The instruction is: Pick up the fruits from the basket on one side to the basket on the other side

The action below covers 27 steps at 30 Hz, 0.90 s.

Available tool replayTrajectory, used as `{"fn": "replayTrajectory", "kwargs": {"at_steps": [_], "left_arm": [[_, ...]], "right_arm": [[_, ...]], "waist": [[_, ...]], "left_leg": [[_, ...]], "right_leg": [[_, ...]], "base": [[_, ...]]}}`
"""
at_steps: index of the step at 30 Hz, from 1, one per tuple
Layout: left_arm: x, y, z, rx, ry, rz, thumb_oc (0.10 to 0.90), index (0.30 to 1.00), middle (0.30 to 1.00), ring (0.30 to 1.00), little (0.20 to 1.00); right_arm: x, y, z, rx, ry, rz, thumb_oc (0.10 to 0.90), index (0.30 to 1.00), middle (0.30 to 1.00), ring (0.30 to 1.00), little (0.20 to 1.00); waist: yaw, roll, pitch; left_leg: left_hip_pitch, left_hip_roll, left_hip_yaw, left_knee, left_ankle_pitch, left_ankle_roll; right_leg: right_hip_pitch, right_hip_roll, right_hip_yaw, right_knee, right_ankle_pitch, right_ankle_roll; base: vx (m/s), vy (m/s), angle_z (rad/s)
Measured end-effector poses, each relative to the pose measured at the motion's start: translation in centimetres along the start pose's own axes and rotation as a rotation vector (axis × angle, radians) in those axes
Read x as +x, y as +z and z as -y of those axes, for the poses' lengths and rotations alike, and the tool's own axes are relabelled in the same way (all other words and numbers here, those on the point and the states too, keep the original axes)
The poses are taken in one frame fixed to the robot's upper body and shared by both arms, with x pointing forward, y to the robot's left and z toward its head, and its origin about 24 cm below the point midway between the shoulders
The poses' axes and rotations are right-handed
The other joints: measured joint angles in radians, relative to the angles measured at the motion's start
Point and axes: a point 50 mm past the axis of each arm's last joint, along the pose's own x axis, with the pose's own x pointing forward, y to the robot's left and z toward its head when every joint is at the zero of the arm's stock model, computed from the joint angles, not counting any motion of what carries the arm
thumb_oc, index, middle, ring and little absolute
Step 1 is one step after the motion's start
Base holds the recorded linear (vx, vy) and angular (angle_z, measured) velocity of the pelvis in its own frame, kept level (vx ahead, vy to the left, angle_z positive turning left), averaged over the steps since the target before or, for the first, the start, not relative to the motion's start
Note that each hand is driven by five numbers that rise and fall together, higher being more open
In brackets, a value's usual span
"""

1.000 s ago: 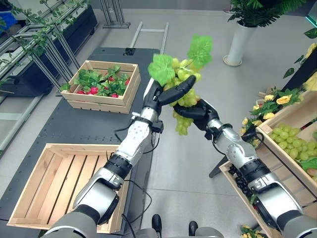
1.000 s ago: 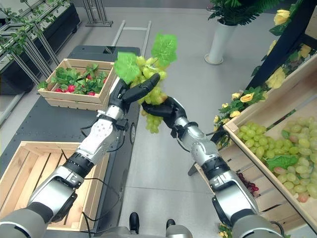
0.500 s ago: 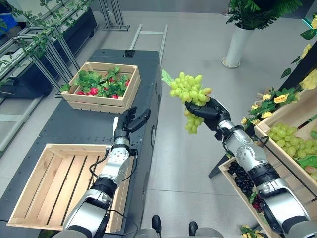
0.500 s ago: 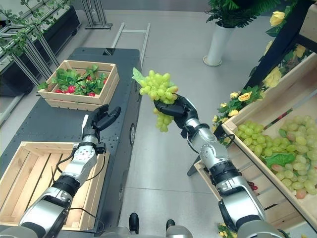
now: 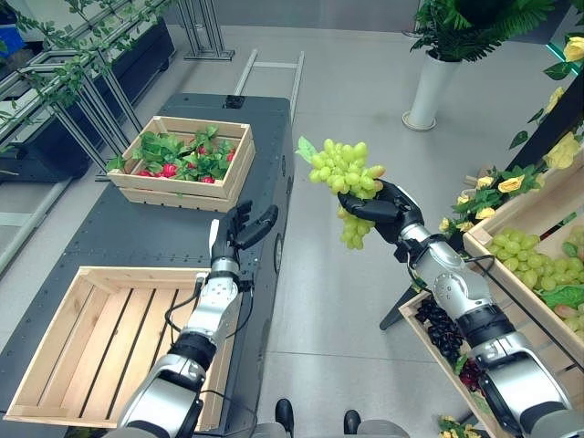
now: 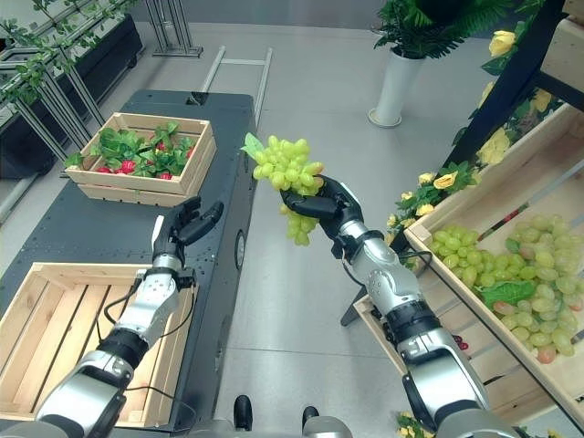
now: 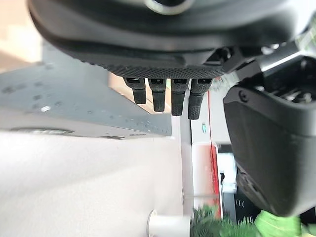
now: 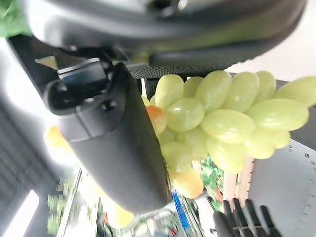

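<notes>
A bunch of green grapes [image 5: 345,173] hangs in the air over the floor, between the dark table and the shelf crates. My right hand [image 5: 381,206] is shut on it from the right, thumb [image 8: 118,143] pressed against the grapes [image 8: 222,118]. My left hand [image 5: 239,232] is open, fingers [image 7: 163,96] straight, above the table's right edge and holding nothing. Just below it lies an empty slatted wooden crate [image 5: 109,338]. A crate of green grapes [image 5: 534,255] sits on the shelf at the right.
On the far part of the dark table [image 5: 137,237] stands a wooden crate [image 5: 233,173] of red fruit and leaves. Dark grapes [image 5: 443,328] lie in a lower shelf crate. A white planter [image 5: 424,91], yellow flowers [image 5: 497,187] and vine-covered metal racks [image 5: 73,82] surround the area.
My left hand let go of the bunch and moved down to above the table edge by the empty crate. My right hand kept the grapes and shifted slightly right.
</notes>
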Motion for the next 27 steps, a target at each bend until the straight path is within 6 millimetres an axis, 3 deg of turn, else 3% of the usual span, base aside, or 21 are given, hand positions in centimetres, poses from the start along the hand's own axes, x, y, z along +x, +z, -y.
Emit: {"fn": "replayTrajectory", "kwargs": {"at_steps": [3, 7, 11, 19, 27], "left_arm": [[-1.9, -3.2, -0.2, -0.001, 0.004, -0.097, 0.8, 0.9, 0.9, 0.9, 0.9], [-3.0, -4.9, -0.8, 0.013, -0.019, -0.143, 0.8, 0.9, 0.9, 0.9, 0.9], [-3.5, -4.7, -0.7, 0.13, -0.076, -0.049, 0.8, 0.9, 0.9, 0.9, 0.9], [-4.0, -4.2, 0.3, 0.319, -0.187, 0.074, 0.8, 0.9, 0.9, 0.9, 0.9], [-4.9, -5.1, -0.4, 0.343, -0.146, 0.07, 0.8, 0.9, 0.9, 0.9, 0.9]], "right_arm": [[-0.9, -0.1, -1.0, -0.029, 0.068, 0.014, 0.4, 0.3, 0.3, 0.3, 0.3], [-2.5, -0.4, -1.0, -0.058, 0.103, 0.009, 0.4, 0.3, 0.3, 0.3, 0.3], [-5.3, -1.5, -0.1, -0.084, 0.123, -0.035, 0.4, 0.3, 0.3, 0.3, 0.3], [-8.8, -3.8, 1.2, -0.05, 0.085, -0.121, 0.4, 0.3, 0.3, 0.3, 0.3], [-11.9, -2.2, 1.5, -0.114, 0.11, -0.098, 0.4, 0.3, 0.3, 0.3, 0.3]], "waist": [[-0.009, -0.011, -0.006], [-0.018, -0.027, -0.016], [-0.023, -0.034, -0.021], [-0.095, -0.04, -0.025], [-0.148, -0.043, -0.026]], "left_leg": [[0.0, -0.002, 0.007, 0.0, 0.0, 0.0], [-0.001, 0.0, 0.03, 0.0, 0.0, 0.0], [-0.005, 0.002, 0.059, -0.001, -0.003, 0.002], [-0.016, 0.009, 0.119, -0.007, -0.006, 0.006], [-0.026, 0.012, 0.167, -0.007, -0.013, 0.003]], "right_leg": [[-0.007, 0.001, 0.016, 0.0, 0.001, 0.001], [-0.019, 0.002, 0.049, 0.0, 0.007, 0.003], [-0.036, 0.003, 0.08, 0.0, 0.015, 0.005], [-0.074, 0.007, 0.145, 0.0, 0.034, 0.012], [-0.105, 0.011, 0.193, 0.0, 0.049, 0.017]], "base": [[-0.01, 0.009, -0.06], [-0.02, 0.022, -0.16], [-0.03, 0.033, -0.22], [-0.03, 0.037, -0.24], [-0.02, 0.02, -0.17]]}}
